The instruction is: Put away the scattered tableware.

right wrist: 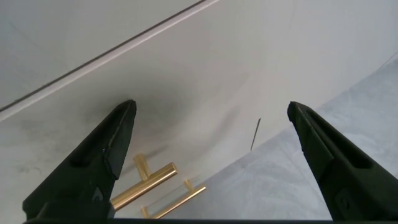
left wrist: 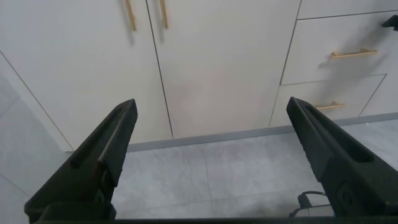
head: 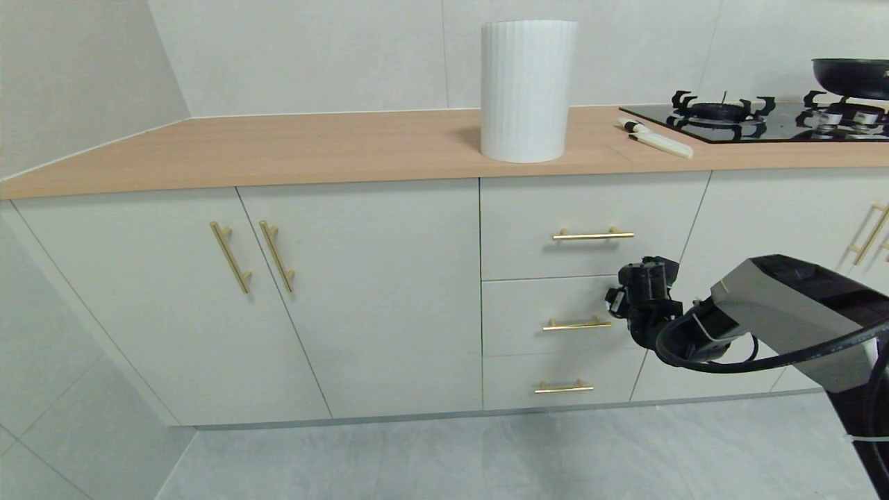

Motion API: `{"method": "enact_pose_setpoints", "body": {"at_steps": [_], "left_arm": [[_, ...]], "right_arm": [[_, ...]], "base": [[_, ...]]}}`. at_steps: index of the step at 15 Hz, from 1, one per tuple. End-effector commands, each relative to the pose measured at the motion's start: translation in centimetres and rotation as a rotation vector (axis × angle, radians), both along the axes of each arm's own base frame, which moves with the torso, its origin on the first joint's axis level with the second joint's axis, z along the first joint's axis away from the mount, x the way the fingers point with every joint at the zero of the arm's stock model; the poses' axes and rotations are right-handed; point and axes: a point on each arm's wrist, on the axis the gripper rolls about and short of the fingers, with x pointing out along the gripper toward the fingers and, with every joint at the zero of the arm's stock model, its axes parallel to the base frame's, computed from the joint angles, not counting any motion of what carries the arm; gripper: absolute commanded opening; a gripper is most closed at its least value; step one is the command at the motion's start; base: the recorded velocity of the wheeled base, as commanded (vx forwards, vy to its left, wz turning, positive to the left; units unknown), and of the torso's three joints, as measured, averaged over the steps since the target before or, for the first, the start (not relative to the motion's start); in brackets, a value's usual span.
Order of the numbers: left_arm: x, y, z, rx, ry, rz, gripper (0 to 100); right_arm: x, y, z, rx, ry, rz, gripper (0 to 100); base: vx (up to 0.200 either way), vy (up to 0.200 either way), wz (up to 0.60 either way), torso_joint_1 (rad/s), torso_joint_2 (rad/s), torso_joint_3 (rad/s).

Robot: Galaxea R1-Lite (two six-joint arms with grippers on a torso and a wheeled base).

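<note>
A white-bladed knife lies on the wooden countertop just left of the stove. A tall white ribbed container stands upright on the counter beside it. Below are three shut drawers with gold handles. My right gripper hangs in front of the middle drawer, just right of its handle. In the right wrist view this gripper is open with nothing between its fingers, and a gold handle lies close ahead. My left gripper is open and empty, low over the floor, facing the cabinet doors.
A black gas stove with a dark pan takes up the counter's right end. Two cabinet doors with gold handles stand shut left of the drawers. Grey tiled floor spreads in front of the cabinets.
</note>
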Motion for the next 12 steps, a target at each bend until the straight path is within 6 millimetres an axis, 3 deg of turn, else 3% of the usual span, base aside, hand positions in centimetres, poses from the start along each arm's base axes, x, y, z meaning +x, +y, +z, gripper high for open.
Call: {"method": "enact_pose_setpoints", "body": {"at_steps": [1,4,6,8,11,12], "left_arm": [[0.0,0.0,0.0,0.0,0.0,0.0,100],[0.0,0.0,0.0,0.0,0.0,0.0,100],[0.0,0.0,0.0,0.0,0.0,0.0,100],[0.0,0.0,0.0,0.0,0.0,0.0,100],[0.0,0.0,0.0,0.0,0.0,0.0,100],[0.0,0.0,0.0,0.0,0.0,0.0,100]], "right_arm": [[-1.1,0.2,1.6,-0.002,0.004,0.009,100],[-5.6,0.3,7.1,-0.001,-0.019,0.077,100],[-8.2,0.4,9.7,-0.011,-0.019,0.122,100],[-13.0,-0.1,13.8,-0.016,-0.05,0.143,100],[-20.1,-1.5,16.6,-0.031,-0.086,0.17,100],[-24.8,-3.0,17.4,-0.077,-0.108,0.172,100]], "base": [[0.0,0.0,0.0,0.0,0.0,0.0],[0.0,0.0,0.0,0.0,0.0,0.0],[0.0,0.0,0.0,0.0,0.0,0.0],[0.0,0.0,0.0,0.0,0.0,0.0],[0.0,0.0,0.0,0.0,0.0,0.0],[0.0,0.0,0.0,0.0,0.0,0.0]]}}
